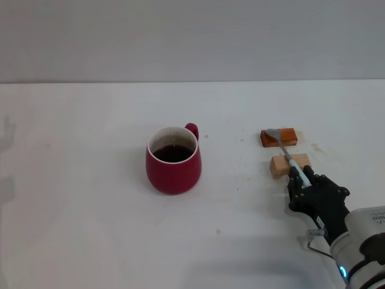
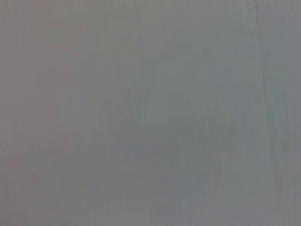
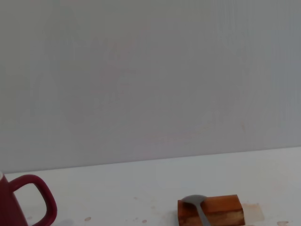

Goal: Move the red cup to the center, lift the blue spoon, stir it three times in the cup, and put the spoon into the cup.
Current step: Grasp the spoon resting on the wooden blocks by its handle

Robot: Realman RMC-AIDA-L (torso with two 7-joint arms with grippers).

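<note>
We see only part of the right gripper [image 1: 302, 179]: it reaches in from the tabletop's [image 1: 84, 217] near right corner, its dark fingers [image 1: 313, 195] bunched around the handle end of the blue spoon [image 1: 287, 155]. The fingers cover the end of the light blue handle, so we cannot tell how much of it lies inside the grip, but the gripper looks clenched on the spoon. The arm behind it is cut off by the picture's lower right edge.

The spoon runs from the gripper toward the far edge, crossing the tan wooden block [image 1: 289, 164], with its grey bowl lying on the orange-brown block [image 1: 279, 137]. The two blocks sit near each other toward the right edge. In the right wrist view the spoon's bowl [image 3: 194, 201] end and the orange-brown block [image 3: 211, 211] show, both cut off at the picture's edge.

The red cup [image 1: 173, 160] stands upright near the middle of the tabletop, well apart from the blocks, dark liquid inside, its handle turned toward the far right. The right wrist view shows only its handle [image 3: 35, 197] and part of its body.

The left gripper shows nowhere; its wrist view is a plain grey blur.

Open tabletop lies all around the cup, widest toward the left edge and the near edge.
</note>
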